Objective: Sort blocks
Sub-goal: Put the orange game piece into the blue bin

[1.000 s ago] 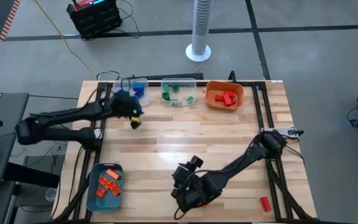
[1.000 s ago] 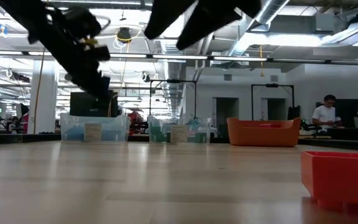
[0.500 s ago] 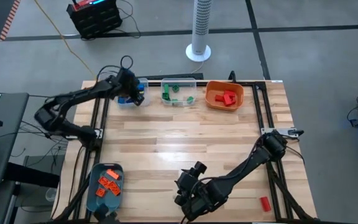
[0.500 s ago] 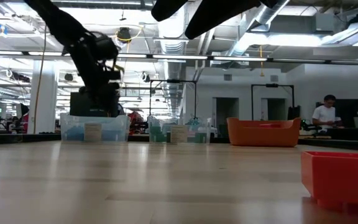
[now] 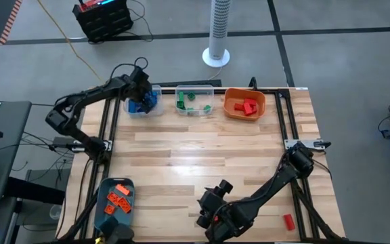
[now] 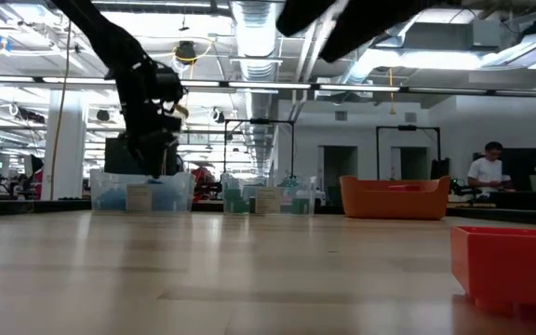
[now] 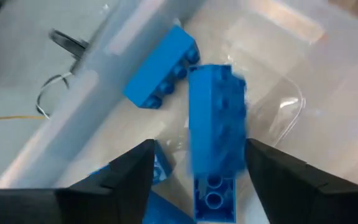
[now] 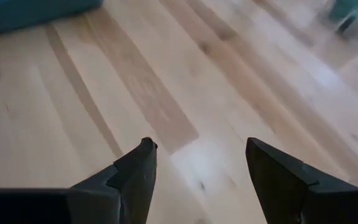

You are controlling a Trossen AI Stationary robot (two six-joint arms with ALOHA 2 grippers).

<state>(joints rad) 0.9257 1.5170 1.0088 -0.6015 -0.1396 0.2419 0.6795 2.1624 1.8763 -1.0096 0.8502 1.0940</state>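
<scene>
My left gripper [image 7: 197,180] is open above the clear bin [image 5: 144,100] at the table's far left, also seen in the low view [image 6: 152,154]. Blue blocks lie in that bin. One blue block [image 7: 216,118] shows blurred below the gap between the fingers, apart from another blue block [image 7: 160,71] on the bin floor. My right gripper [image 8: 197,168] is open over bare wood near the table's near edge, at the middle [image 5: 212,213]. A single red block [image 5: 288,221] lies on the table at the near right, large in the low view [image 6: 510,265].
A clear bin with green blocks [image 5: 195,100] and an orange bin with red blocks [image 5: 244,104] stand along the far edge. A teal bin with orange blocks [image 5: 115,201] sits at the near left. Bare wood lies between the bins and the near edge.
My left gripper has moved toward the table's far edge, from beside the clear bin to above it. My right gripper has drifted toward the near edge and a little to the right.
</scene>
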